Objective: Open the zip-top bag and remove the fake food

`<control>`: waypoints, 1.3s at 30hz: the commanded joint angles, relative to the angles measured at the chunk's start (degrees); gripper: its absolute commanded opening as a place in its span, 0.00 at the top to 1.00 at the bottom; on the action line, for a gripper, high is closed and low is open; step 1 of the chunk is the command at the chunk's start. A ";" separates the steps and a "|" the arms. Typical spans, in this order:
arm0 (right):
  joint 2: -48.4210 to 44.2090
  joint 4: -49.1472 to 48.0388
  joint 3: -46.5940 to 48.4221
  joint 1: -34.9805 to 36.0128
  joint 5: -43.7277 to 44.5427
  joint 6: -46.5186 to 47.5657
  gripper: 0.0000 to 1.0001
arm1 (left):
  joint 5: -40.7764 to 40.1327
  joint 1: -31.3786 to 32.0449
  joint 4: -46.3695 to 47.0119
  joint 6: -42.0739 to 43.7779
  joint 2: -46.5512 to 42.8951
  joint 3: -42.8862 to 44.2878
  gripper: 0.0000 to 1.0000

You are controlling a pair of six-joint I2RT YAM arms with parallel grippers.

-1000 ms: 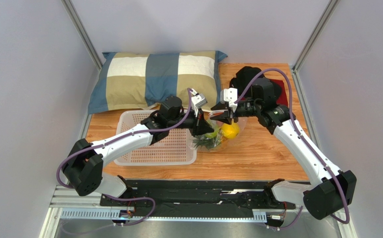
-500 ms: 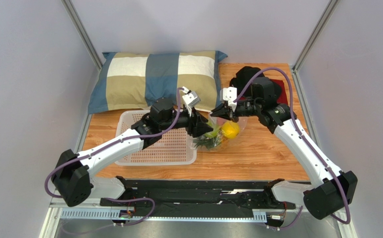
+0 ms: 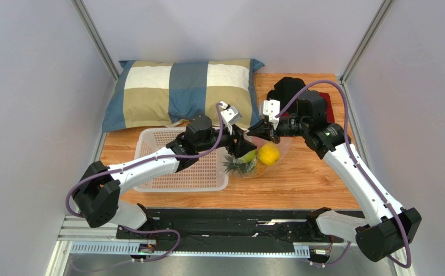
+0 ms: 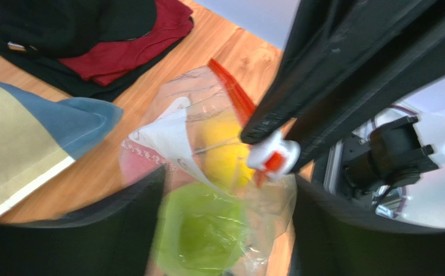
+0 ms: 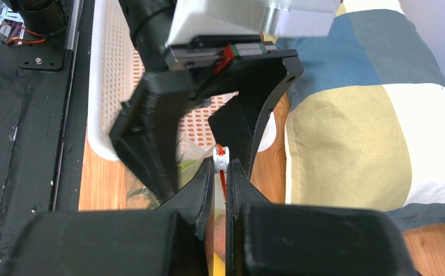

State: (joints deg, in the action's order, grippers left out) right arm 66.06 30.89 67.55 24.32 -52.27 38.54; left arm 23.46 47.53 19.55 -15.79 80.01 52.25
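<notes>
The zip-top bag (image 3: 257,156) hangs from my right gripper over the wood table beside the basket, with the fake food inside: a yellow citrus (image 3: 268,153), a green apple (image 4: 202,230), a pink peach (image 4: 135,167) and a pineapple (image 3: 236,165). My right gripper (image 5: 222,172) is shut on the bag's top edge, pinching the red-orange zip strip (image 4: 233,95) just behind the white slider tab (image 4: 274,158). My left gripper (image 4: 225,230) is open, its fingers (image 5: 150,132) standing either side of the bag's near end with the apple between them. In the top view both grippers meet over the bag, left (image 3: 241,144), right (image 3: 263,135).
A white perforated basket (image 3: 176,172) sits left of the bag under my left arm. A checked pillow (image 3: 178,92) lies along the back. Dark and red clothes (image 3: 317,98) are piled at the back right, behind my right arm.
My left gripper opened, drew back to the left, then came forward again around the bag. My right gripper closed on the zip strip by the slider.
</notes>
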 commanded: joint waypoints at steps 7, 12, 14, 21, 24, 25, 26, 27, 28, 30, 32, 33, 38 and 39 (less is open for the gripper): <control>-2.52 2.41 -0.04 -0.23 1.47 -0.14 1.00 | -7.20 -1.03 11.90 -0.38 0.07 -0.21 1.00; -4.45 2.94 -2.59 -0.76 8.13 1.18 1.00 | -7.82 -1.03 13.59 -0.74 -2.49 -2.24 1.00; -5.15 0.93 -4.09 -0.76 13.82 0.92 1.00 | -5.99 -1.03 12.62 -0.73 -3.36 -2.33 1.00; -4.81 -2.86 -6.73 -0.76 22.64 1.98 1.00 | -1.05 -0.68 13.94 -2.23 -6.79 -4.17 1.00; -5.06 -4.26 -6.64 -1.02 23.53 -1.69 1.00 | 0.18 -0.68 12.09 -0.91 -7.50 -4.70 1.00; -5.33 -6.87 -6.90 -1.02 23.27 -3.28 1.00 | 0.18 -0.68 12.18 -0.82 -7.50 -5.40 1.00; -6.29 -8.29 -7.25 -1.11 23.53 -4.87 1.00 | 0.18 -0.68 12.18 -0.82 -7.41 -5.75 1.00; -6.64 -9.35 -7.78 -1.11 23.36 -6.27 1.00 | 0.01 -0.68 12.09 -0.91 -7.41 -6.10 1.00; -7.08 -10.93 -7.96 -1.11 22.92 -8.64 1.00 | -0.52 -0.68 10.61 -1.26 -7.41 -6.19 1.00; -7.96 -10.86 -7.70 -1.11 20.02 -10.15 1.00 | 0.26 -0.68 7.54 -0.12 -7.58 -5.23 0.99; -9.02 -11.56 -7.78 -0.94 18.44 -12.26 1.00 | -0.78 -0.68 1.30 0.93 -8.20 -2.69 0.73; -10.15 -11.30 -7.78 -1.02 18.17 -12.79 1.00 | -0.53 -0.68 -0.03 1.72 -8.55 -1.98 0.67; -11.48 -7.79 -5.33 -1.11 15.10 -15.77 1.00 | -0.96 -0.51 -1.36 4.97 -11.01 0.22 0.36; -11.31 -7.00 -4.54 -1.11 14.40 -16.04 1.00 | -0.88 -0.51 -1.18 5.59 -11.10 0.57 0.36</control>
State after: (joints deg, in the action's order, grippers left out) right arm 55.61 23.79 59.64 23.31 -34.04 26.81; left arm 22.00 46.81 18.76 -14.04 72.25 48.95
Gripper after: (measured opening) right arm 0.040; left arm 0.605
